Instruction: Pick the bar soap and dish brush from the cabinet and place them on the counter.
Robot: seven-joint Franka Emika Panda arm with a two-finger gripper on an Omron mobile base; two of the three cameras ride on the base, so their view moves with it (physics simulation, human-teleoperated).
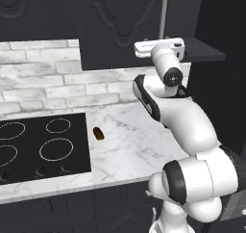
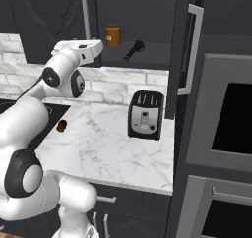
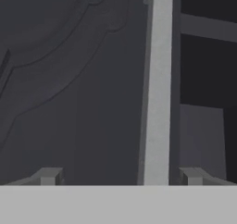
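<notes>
Gripper [image 3: 118,177]: jaws apart, straddling the upright door handle [image 3: 156,89]; we judged the dish brush [image 2: 134,49] rightward.

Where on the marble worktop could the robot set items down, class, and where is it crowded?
Bare marble counter lies between the brown lump beside the cooktop and the toaster. Its front edge is also free. The toaster crowds the right end, near the open cabinet door.
</notes>
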